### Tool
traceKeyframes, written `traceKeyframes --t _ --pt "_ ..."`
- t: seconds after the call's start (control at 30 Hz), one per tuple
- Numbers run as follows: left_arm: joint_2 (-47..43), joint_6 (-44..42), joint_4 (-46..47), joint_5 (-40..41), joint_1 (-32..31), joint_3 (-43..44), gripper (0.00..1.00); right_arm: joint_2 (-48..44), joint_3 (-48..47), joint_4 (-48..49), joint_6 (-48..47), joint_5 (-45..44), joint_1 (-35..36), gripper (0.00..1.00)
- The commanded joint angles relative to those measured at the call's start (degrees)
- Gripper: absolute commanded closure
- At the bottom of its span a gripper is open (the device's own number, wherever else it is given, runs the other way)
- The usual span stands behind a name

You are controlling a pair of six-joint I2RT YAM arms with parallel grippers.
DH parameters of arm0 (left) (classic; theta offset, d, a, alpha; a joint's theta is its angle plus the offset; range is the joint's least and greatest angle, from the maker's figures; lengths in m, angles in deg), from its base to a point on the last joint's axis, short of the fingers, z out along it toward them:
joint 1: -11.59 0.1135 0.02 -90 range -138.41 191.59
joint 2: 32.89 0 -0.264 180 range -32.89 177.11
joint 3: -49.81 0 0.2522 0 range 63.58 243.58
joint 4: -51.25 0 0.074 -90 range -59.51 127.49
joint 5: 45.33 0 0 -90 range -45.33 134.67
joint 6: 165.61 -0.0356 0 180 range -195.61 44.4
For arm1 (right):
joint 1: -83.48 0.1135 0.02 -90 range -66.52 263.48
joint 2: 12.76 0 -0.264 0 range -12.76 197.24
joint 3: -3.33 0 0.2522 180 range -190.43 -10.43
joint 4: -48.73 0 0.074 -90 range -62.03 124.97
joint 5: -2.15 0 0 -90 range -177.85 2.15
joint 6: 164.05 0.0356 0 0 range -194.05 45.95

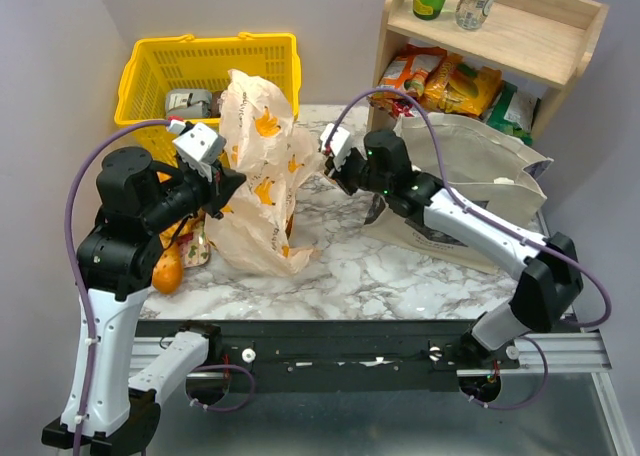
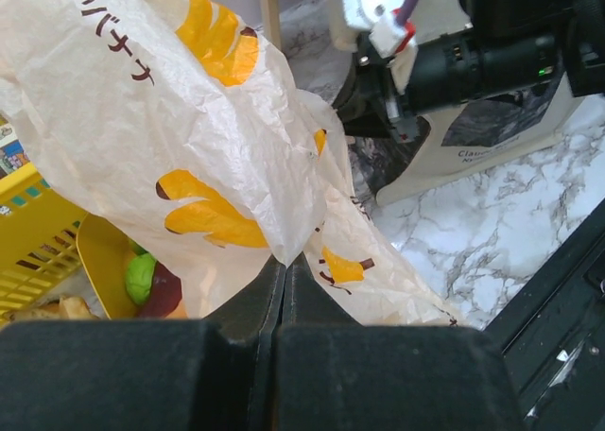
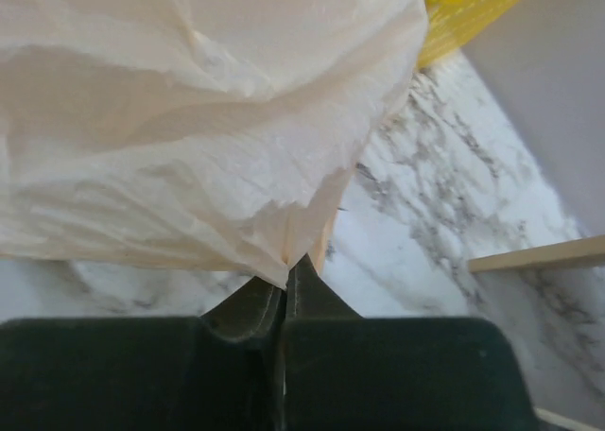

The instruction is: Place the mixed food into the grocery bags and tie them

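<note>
Item: peach plastic bag (image 1: 262,171). Thin, translucent, crinkled film with yellow fruit prints. It hung from the grippers toward the far-left corner of the tabletop (image 1: 400,276), just in front of the yellow basket (image 1: 150,71).

Held by: left hand (image 2: 284,261), pinched tight on a fold of the bag's left side, and right hand (image 3: 286,264), likewise closed on film at its right side. Each probably held one flap, ready to spread the bag open.

Also: canvas tote (image 1: 480,176), slumped near the far-right corner, unheld.

Peach bag (image 3: 189,119) — in end effector (image 3: 285,270) pinch
</note>
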Motion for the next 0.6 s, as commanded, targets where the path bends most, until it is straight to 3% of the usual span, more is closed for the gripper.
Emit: traceKeyframes --t 0.0,0.17,0.33,0.47,0.5,0.53,0.57 --pt "1.3 0.2 3.3 5.4 0.4 -1.0 1.0 -9.1 1.2 -2.1 3.8 13.2 0.1 0.98" --pt "9.8 -0.2 7.2 14.9 0.4 -0.5 1.0 -17.0 3.7 -11.2 11.8 25.1 0.2 0.99" --pt "21.7 2.7 11.9 3.7 -1.4 0.9 1.0 -29.4 8.8 -16.8 17.1 28.5 0.3 0.99" --pt "27.0 3.0 17.4 3.6 -5.9 1.1 1.0 -35.7 11.3 -17.8 22.2 28.9 0.3 0.99" --pt "29.5 2.9 17.7 4.5 -6.6 1.3 0.98 -36.5 11.6 -17.7 23.6 28.1 0.3 0.99" --pt "30.7 4.4 17.5 5.3 -8.2 2.1 0.8 -36.9 11.9 -17.7 24.8 27.1 0.3 0.99" --pt "31.8 4.1 16.2 6.3 -8.9 2.7 0.71 -37.1 11.9 -17.7 26.6 25.9 0.3 0.99"
